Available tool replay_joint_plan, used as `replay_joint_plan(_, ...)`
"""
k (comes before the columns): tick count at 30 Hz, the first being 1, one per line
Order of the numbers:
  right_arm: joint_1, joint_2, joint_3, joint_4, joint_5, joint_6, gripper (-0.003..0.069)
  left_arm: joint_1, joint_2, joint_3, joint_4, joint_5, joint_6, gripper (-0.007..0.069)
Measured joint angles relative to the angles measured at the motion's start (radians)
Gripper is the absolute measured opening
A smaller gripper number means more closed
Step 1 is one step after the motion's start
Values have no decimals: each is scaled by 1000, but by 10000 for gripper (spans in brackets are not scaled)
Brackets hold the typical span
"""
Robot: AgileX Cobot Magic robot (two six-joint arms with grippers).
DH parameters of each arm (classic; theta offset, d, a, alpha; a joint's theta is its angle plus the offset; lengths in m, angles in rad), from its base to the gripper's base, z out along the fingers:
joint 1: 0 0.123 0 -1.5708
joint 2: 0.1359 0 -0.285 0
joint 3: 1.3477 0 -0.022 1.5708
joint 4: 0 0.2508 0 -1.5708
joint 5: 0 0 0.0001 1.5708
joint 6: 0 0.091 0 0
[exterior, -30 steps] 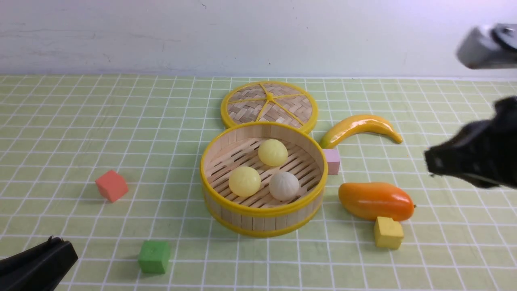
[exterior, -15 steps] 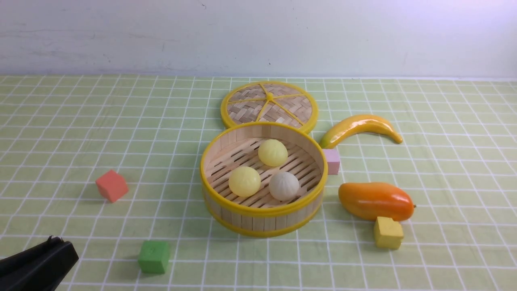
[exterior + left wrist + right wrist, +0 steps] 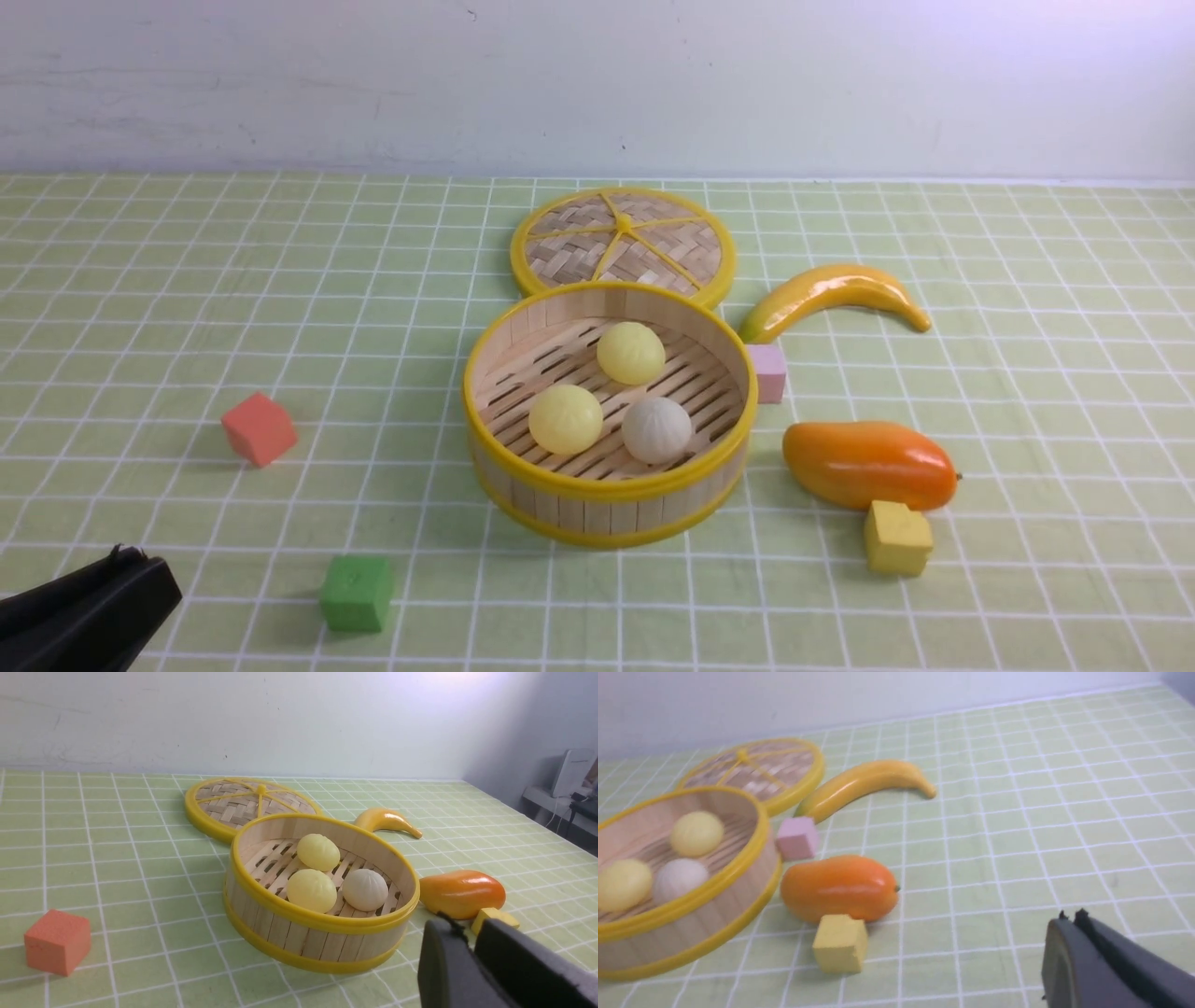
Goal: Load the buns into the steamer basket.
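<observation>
The steamer basket point(image 3: 607, 509) stands mid-table and holds all three buns: two pale yellow ones point(image 3: 631, 353) point(image 3: 565, 419) and an off-white pleated one point(image 3: 656, 429). They also show in the left wrist view point(image 3: 318, 851) point(image 3: 311, 890) point(image 3: 365, 889) and the right wrist view point(image 3: 696, 833) point(image 3: 623, 884) point(image 3: 680, 878). My left gripper point(image 3: 140, 569) is part open and empty at the near left corner, well away from the basket; it also shows in the left wrist view point(image 3: 460, 933). My right gripper point(image 3: 1069, 921) is shut and empty, out of the front view.
The woven lid point(image 3: 623, 243) lies behind the basket. A banana point(image 3: 831, 291), a pink cube point(image 3: 767, 371), an orange mango point(image 3: 868, 462) and a yellow cube point(image 3: 897, 537) lie right of the basket. A red cube point(image 3: 259, 427) and a green cube point(image 3: 356, 592) lie left.
My right arm has drawn back out of the front view to the right. The left gripper, the basket and the buns have not moved.
</observation>
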Motion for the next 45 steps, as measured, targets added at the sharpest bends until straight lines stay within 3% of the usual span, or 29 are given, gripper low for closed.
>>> replay_joint_plan(5, -62, -108, 197, 39, -129, -57, -20, 0, 0, 0, 0, 0, 0, 92)
replay_joint_plan(8, -66, -114, 227, 40, -94, -68, -20, 0, 0, 0, 0, 0, 0, 97)
replay_joint_plan(36, -67, -114, 223, 13, -22, -76, -10, 0, 1, 0, 0, 1, 0, 124)
replay_joint_plan(41, -67, -114, 223, 13, -22, -76, -8, 2, 1, 18, 10, -64, 1, 121)
replay_joint_plan(45, -67, -115, 223, 13, -22, -76, -3, 100, -37, 87, 8, -156, 1, 72)
